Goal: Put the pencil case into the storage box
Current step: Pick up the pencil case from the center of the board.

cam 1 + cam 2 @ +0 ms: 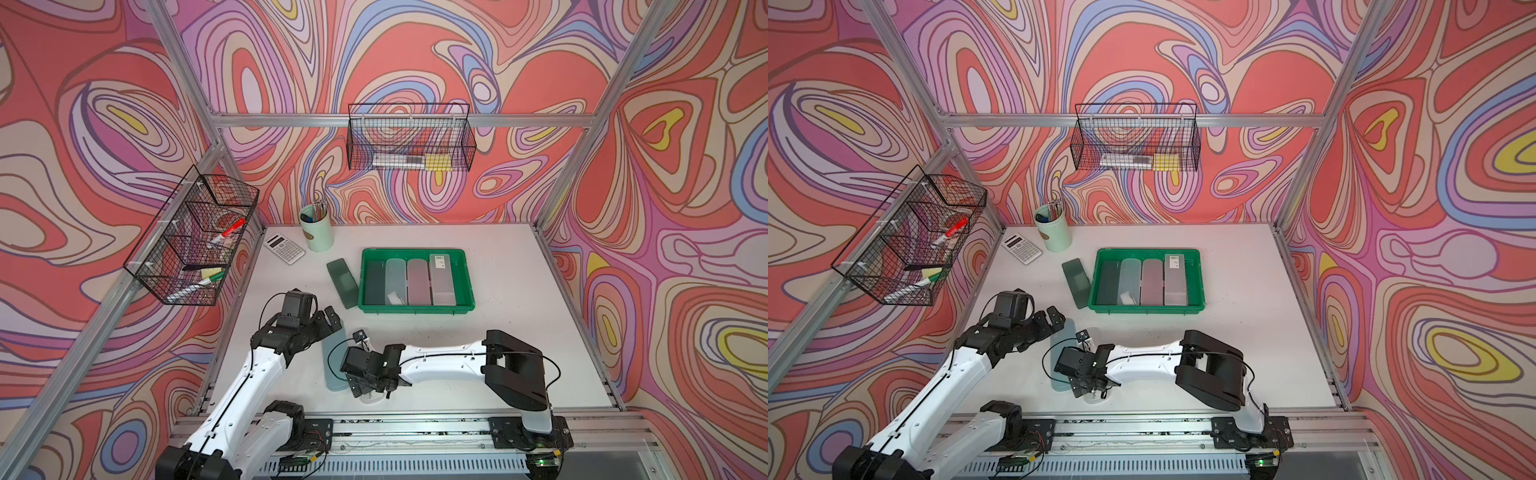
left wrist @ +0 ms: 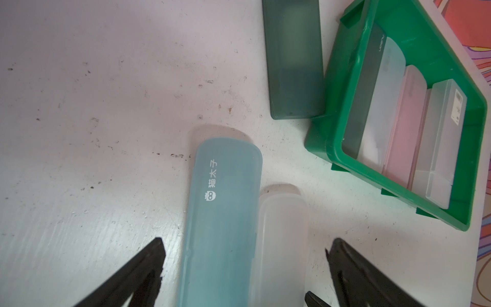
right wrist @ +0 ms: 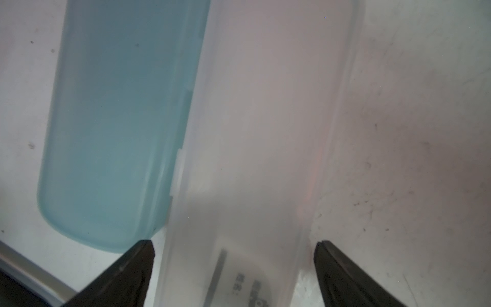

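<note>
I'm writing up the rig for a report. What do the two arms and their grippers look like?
The left arm and right arm have white shell links, bulky black joints and thin black cables alongside. The left gripper and right gripper each end in two black tapered fingers.

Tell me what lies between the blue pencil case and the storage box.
A frosted clear pencil case lies alongside the blue pencil case on that side; past it, bare table to the storage box. The left wrist view shows it.
</note>
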Action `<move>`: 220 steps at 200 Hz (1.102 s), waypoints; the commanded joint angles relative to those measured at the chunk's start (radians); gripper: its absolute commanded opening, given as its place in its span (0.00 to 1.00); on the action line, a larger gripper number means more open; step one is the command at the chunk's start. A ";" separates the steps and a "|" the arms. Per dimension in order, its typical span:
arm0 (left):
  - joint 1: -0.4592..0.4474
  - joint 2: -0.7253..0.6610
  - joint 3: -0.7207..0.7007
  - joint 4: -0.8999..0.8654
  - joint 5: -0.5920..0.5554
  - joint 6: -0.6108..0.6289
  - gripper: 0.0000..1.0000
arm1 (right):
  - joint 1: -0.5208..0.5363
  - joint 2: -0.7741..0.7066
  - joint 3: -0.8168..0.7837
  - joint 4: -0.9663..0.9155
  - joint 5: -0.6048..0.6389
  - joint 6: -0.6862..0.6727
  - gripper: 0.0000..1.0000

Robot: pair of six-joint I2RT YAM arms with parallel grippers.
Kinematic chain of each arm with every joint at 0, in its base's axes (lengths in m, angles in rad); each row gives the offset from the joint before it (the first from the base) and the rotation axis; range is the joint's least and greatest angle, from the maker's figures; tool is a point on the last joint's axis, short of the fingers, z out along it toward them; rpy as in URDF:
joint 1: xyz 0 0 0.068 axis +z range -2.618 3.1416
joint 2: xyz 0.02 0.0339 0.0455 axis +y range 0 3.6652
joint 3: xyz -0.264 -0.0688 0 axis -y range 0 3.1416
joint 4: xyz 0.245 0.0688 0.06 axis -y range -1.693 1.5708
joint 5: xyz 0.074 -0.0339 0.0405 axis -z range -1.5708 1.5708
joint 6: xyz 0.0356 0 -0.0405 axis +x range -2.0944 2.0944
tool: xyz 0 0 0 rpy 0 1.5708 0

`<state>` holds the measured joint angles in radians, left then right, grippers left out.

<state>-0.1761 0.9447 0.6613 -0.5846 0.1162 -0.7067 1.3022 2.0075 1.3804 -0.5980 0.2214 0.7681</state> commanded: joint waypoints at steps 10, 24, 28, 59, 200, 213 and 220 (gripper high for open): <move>0.007 0.000 -0.006 -0.014 0.025 0.006 0.99 | 0.000 0.022 0.026 -0.099 0.063 0.012 0.96; 0.006 -0.002 -0.006 -0.011 0.042 0.009 0.99 | -0.003 0.008 0.004 -0.110 0.081 0.027 0.96; 0.006 -0.003 -0.006 -0.009 0.047 0.009 0.99 | -0.007 0.002 -0.007 -0.108 0.081 0.029 0.96; 0.006 -0.003 -0.006 -0.003 0.081 0.004 0.99 | -0.019 -0.079 -0.121 -0.051 0.081 0.030 0.97; 0.006 -0.029 0.016 -0.029 0.115 -0.024 0.99 | -0.020 -0.231 -0.373 0.105 0.063 -0.018 0.96; 0.006 -0.045 0.028 -0.053 0.109 -0.019 0.99 | -0.019 -0.230 -0.386 0.130 0.053 -0.028 0.96; 0.006 -0.053 0.034 -0.066 0.105 -0.017 0.99 | -0.019 -0.230 -0.389 0.139 0.049 -0.033 0.96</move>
<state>-0.1761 0.9245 0.6548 -0.5762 0.2398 -0.7261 1.2881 1.7836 1.0225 -0.5106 0.2726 0.7597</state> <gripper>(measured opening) 0.993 0.960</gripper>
